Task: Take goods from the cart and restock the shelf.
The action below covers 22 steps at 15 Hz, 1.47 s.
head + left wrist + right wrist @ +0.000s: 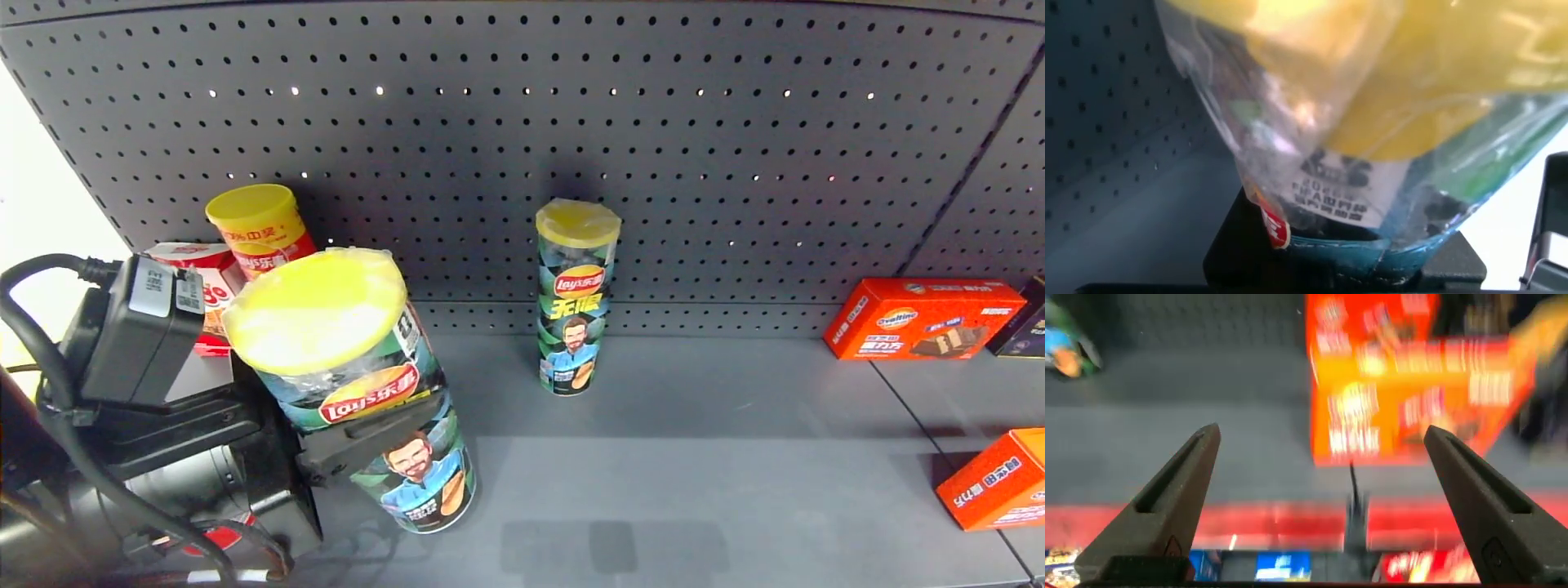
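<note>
Though it leans, chip can [420, 478], in left pincer [369, 431]

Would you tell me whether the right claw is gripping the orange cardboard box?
No: the right claw is open and empty, and the orange cardboard box lies beyond it.

Bright glare at left, soft shadows
</note>
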Available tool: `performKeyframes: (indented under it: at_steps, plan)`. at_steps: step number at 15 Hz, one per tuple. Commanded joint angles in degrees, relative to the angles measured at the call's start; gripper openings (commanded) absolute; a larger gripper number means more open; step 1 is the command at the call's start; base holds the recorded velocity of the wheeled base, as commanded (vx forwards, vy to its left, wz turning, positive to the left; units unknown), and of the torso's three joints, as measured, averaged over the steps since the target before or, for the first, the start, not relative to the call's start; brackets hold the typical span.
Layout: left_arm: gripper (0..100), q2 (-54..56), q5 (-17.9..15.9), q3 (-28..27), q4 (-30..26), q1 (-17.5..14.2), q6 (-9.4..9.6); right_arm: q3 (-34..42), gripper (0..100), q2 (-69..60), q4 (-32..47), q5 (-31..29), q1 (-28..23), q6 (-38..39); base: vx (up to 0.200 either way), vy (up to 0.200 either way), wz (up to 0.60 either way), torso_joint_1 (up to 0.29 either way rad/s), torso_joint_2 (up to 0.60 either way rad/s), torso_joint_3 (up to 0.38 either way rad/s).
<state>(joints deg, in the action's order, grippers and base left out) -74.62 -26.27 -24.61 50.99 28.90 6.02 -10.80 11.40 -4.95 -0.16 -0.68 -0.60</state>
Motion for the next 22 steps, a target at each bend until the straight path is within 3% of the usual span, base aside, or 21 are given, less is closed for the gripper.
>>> performKeyframes:
  at_steps: [1,9,12,14,16,22]
  plan:
    - [0,0.26,-0.45,0.44,-0.28,-0.16,-0.05,-10.91,100,20.15,-6.04,3.94,3.23,-4.94,0.000,0.000,0.00,0.000,0.00,0.000]
    - [0,0.53,-0.45,0.44,-0.37,-0.16,-0.05,-22.16,100,37.56,-8.15,6.05,18.17,-5.56,0.000,0.000,0.00,0.000,0.00,0.000]
    - [0,0.70,-0.45,-0.08,-0.54,-0.16,-0.05,-22.86,100,42.04,-8.23,6.66,20.46,-5.73,0.000,0.000,0.00,0.000,0.00,0.000]
    - [0,0.79,-0.36,0.00,-0.54,-0.16,-0.05,-24.44,100,47.93,-12.54,8.33,23.62,-4.50,0.000,0.000,0.00,0.000,0.00,0.000]
    - [0,0.88,-0.36,0.09,-0.54,-0.16,-0.05,-24.62,100,52.15,-19.13,10.53,25.20,-1.69,0.000,0.000,0.00,0.000,0.00,0.000]
    - [0,0.61,-0.27,-1.67,-0.63,-0.16,-0.05,-32.18,100,62.52,-18.52,14.57,25.64,-1.78,0.000,0.000,0.00,0.000,0.00,0.000]
